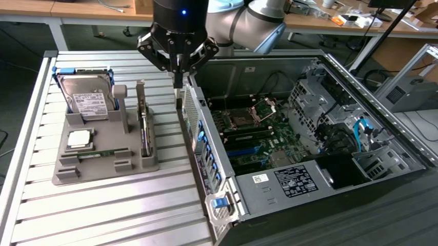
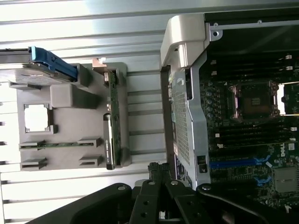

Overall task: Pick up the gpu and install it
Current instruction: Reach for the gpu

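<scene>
The gpu (image 1: 143, 125) stands on edge in a slot of the grey holder (image 1: 102, 171) on the slatted table, a thin dark card with a metal bracket end. In the wrist view the gpu (image 2: 112, 123) appears as a narrow dark strip along the holder's (image 2: 74, 128) side. My gripper (image 1: 179, 91) hangs shut with nothing in it, over the gap between the holder and the computer case's rear panel (image 1: 198, 128), to the exterior view's right of the gpu and apart from it. The closed fingertips (image 2: 159, 169) sit beside that rear panel (image 2: 182, 116).
The open computer case (image 1: 329, 169) lies on its side with the motherboard (image 1: 253, 133) exposed. On the holder also rest a hard drive (image 1: 85, 97), a square processor (image 1: 79, 138) and a green memory stick (image 1: 99, 152). Bare slats (image 1: 102, 215) stretch toward the front.
</scene>
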{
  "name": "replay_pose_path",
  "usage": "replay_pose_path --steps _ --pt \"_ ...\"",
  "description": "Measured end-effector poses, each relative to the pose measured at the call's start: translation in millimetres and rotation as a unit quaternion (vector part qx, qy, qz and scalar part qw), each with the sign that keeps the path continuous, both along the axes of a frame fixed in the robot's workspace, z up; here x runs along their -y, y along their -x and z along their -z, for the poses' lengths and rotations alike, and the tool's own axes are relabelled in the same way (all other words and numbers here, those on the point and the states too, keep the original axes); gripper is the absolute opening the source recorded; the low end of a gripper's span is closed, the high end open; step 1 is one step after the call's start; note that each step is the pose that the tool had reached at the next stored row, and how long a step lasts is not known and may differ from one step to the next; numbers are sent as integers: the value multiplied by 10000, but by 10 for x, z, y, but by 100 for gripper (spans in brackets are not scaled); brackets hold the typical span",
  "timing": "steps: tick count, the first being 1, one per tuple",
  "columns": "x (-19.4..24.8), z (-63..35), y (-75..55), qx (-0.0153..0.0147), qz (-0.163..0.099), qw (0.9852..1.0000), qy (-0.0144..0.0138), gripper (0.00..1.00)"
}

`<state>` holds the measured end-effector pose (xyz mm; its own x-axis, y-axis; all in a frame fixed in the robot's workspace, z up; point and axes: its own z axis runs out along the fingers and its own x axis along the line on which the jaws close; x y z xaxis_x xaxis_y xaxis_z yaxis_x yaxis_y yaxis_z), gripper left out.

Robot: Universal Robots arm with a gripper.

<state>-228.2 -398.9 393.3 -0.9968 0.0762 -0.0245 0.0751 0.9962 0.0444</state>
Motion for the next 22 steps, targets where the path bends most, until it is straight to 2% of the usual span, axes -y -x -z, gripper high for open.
replay_pose_path --steps 22 --pt "0 0 76 0 0 10000 1 11"
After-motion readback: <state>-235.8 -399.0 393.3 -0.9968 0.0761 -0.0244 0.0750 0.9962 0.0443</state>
